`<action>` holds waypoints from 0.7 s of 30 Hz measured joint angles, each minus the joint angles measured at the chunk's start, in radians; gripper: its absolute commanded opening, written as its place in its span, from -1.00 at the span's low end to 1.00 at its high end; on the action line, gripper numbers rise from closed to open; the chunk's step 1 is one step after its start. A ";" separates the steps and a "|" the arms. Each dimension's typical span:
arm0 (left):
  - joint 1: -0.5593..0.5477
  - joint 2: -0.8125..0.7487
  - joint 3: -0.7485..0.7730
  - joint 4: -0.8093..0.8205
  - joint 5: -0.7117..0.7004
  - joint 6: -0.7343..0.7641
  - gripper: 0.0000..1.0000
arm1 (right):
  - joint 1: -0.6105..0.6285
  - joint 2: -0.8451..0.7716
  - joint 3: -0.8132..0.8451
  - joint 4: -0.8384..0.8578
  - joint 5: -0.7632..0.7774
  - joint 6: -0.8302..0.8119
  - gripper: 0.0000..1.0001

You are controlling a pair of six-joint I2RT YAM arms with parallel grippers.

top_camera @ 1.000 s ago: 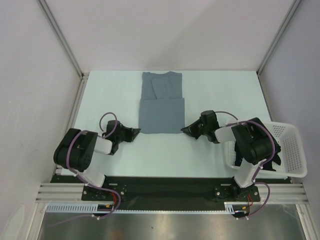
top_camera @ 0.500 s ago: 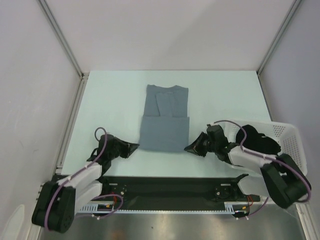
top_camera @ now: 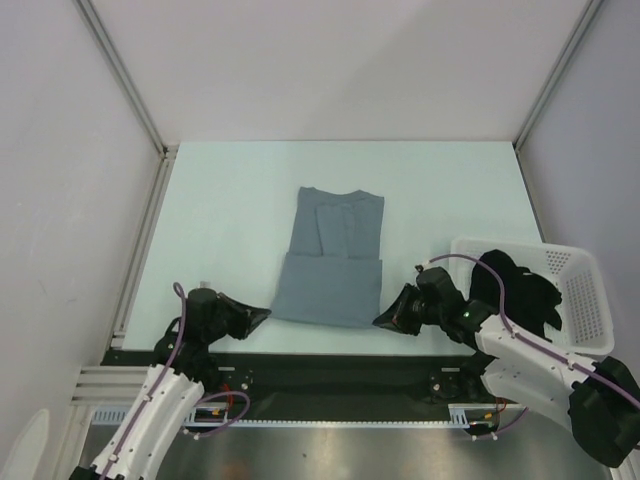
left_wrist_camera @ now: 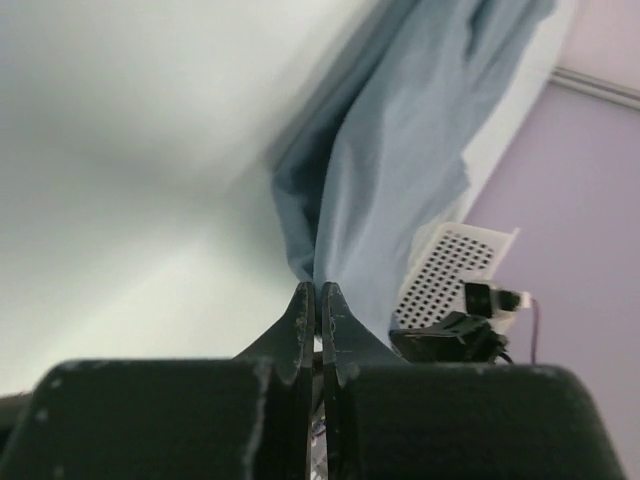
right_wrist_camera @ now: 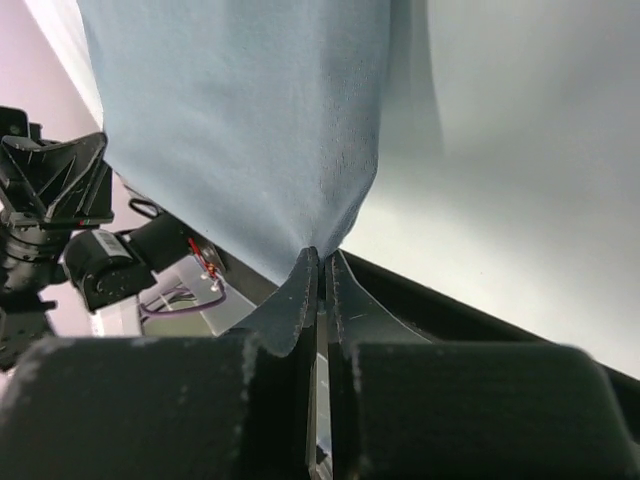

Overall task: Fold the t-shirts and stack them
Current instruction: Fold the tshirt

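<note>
The slate grey-blue t-shirt [top_camera: 335, 255] lies folded into a narrow strip on the pale table, its collar end far and its doubled-over hem end near. My left gripper [top_camera: 268, 313] is shut on the shirt's near left corner, and the left wrist view shows the cloth [left_wrist_camera: 400, 170] running up from the pinched tips [left_wrist_camera: 318, 288]. My right gripper [top_camera: 378, 321] is shut on the near right corner, with the cloth [right_wrist_camera: 250, 120] stretched away from its tips [right_wrist_camera: 322, 255]. A black t-shirt [top_camera: 515, 285] lies bunched in the basket.
The white lattice basket [top_camera: 585, 300] stands at the table's right near corner, close beside my right arm. The near table edge and black base rail [top_camera: 320, 365] lie just under both grippers. Side walls close in the table left and right.
Both arms have drawn back toward the near edge, dragging the grey-blue shirt with them. Its near hem has slid from mid-table almost to the front edge.
</note>
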State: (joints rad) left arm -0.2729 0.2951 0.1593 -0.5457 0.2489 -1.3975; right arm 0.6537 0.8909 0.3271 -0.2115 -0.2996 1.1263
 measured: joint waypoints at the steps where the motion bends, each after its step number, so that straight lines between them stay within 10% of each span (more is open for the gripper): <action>1: 0.000 0.019 0.010 -0.019 0.000 0.006 -0.99 | 0.001 0.010 0.013 -0.013 0.001 -0.006 -1.00; 21: 0.070 1.233 0.906 0.212 0.029 0.384 -0.99 | -0.358 0.761 0.843 -0.202 -0.192 -0.369 -1.00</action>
State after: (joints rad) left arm -0.2028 1.5280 1.0653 -0.3332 0.2775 -1.0134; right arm 0.2955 1.6520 1.1698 -0.4137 -0.4919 0.7570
